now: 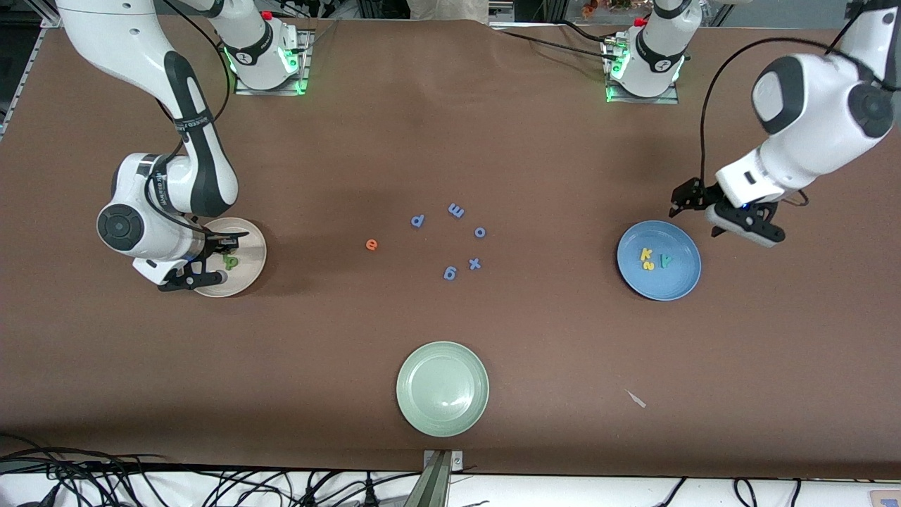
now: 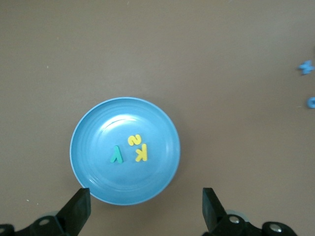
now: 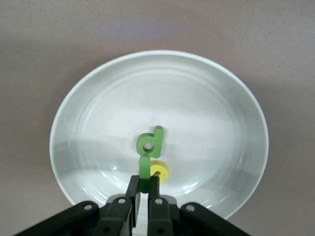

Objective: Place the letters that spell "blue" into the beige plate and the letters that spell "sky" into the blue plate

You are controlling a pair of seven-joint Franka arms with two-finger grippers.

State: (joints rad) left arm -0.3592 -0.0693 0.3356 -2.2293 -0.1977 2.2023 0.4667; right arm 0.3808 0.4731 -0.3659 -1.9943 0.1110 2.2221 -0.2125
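Over the beige plate [image 1: 246, 243] our right end effector [image 3: 143, 189] pinches the light green l [image 3: 144, 172] beside b [image 3: 150, 141] and u [image 3: 159, 170], orange e [image 1: 372, 244] waits mid-bench, and our left end effector [image 2: 142, 209], spread, hovers by the blue plate [image 2: 93, 147] holding s, k, y [image 2: 129, 150].

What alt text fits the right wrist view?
The right gripper, fingers pinched on a light green l, is low over the beige plate. A dark green b and a yellow letter lie in the plate.
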